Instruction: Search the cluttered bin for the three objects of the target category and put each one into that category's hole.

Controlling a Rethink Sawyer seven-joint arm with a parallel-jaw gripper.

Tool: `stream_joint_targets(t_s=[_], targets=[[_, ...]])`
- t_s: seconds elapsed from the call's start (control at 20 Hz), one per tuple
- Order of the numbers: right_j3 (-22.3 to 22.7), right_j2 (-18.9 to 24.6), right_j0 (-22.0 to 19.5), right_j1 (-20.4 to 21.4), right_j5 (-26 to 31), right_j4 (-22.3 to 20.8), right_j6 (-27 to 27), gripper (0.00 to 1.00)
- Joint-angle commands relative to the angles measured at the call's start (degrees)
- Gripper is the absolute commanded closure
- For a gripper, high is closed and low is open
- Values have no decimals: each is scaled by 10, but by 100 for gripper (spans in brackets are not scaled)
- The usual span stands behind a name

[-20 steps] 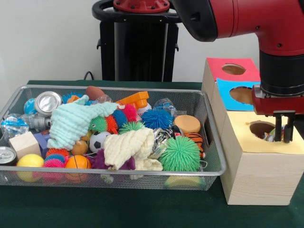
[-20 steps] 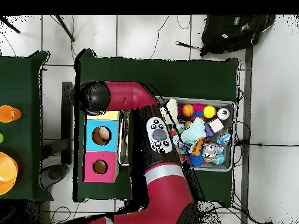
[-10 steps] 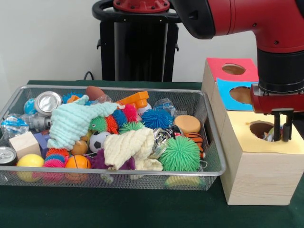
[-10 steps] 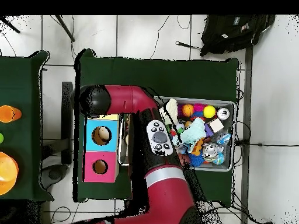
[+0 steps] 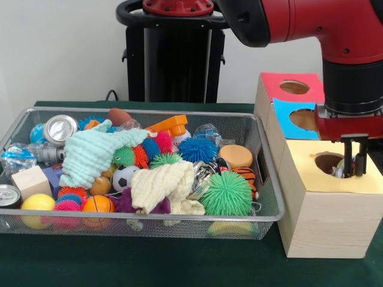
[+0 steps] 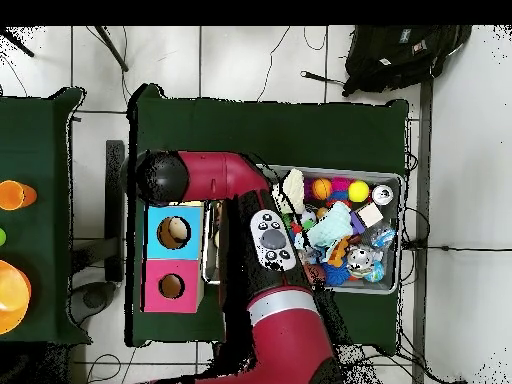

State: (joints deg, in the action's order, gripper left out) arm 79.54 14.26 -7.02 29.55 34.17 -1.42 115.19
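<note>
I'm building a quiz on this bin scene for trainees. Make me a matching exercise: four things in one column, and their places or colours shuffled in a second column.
Things:
1. gripper
2. large green spiky ball
3. wooden cube
4. nearest box top

Places or colours:
A. left end of the wire bin, at the front
B. yellow
C. over the hole in the yellow-topped box
D. front right part of the bin, next to the cream cloth

Pairs: 1-C, 2-D, 3-A, 4-B
</note>
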Motion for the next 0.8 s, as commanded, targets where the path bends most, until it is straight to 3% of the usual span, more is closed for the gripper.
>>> stream_joint_targets(t_s=[0.05,0.8], targets=[[96,14,-16,-41,6,-43,-16,100],[77,-3,-42,-61,-7,-89,-66,100]])
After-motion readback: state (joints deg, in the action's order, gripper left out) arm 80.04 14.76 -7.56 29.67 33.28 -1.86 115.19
